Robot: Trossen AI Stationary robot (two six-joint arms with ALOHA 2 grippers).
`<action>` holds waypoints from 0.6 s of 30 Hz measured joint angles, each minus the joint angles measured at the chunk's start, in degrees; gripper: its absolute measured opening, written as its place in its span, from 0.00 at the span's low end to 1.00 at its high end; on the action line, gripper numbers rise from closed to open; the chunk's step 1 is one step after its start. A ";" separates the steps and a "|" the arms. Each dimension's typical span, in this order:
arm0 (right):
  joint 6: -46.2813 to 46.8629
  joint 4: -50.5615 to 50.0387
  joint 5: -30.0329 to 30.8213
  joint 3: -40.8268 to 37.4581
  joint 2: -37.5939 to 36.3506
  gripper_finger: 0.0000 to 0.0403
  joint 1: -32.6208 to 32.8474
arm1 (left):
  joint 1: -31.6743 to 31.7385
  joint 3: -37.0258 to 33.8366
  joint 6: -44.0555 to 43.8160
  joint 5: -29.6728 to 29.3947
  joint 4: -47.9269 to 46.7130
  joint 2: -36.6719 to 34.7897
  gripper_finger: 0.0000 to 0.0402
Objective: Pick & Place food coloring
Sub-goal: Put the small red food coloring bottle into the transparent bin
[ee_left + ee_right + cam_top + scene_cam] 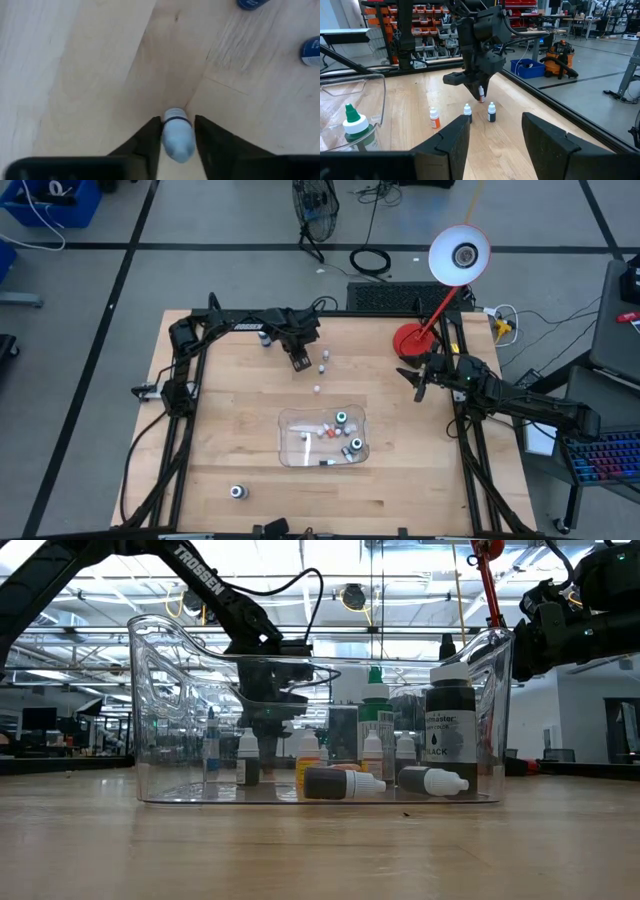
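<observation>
The left gripper (177, 137) is down at the far-left part of the table (240, 450), clenched on 1 small white-capped food coloring bottle (177, 136). The bottle sits between the 2 fingers with its long axis running along them, cap end pointing up toward the palm. The clear tray (290, 448), already holding several bottles, lies nearer the table's front and middle, well apart from this gripper, so the carry looks to run toward it. The right gripper (420, 380) hovers at the right side, fingers apart and holding nothing, farther from the loose bottles (323, 364).
</observation>
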 joint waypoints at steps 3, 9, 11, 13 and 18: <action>0.00 0.00 0.01 0.00 0.00 0.42 0.01 | 0.00 0.02 0.00 0.02 -0.02 0.00 0.19; -0.02 0.02 0.02 0.00 -0.02 0.42 0.02 | -0.08 0.32 0.06 -0.13 -1.15 -0.04 0.17; -0.02 0.01 0.00 0.00 -0.02 0.42 0.01 | -0.54 1.11 0.51 -0.48 -3.65 -0.40 0.17; 0.00 0.02 0.01 0.00 -0.01 0.42 0.02 | -1.64 2.30 0.74 -1.03 -5.64 -1.22 0.17; -0.02 0.02 0.00 0.00 0.00 0.42 0.02 | -6.71 3.61 1.77 -1.15 -8.16 -7.05 0.17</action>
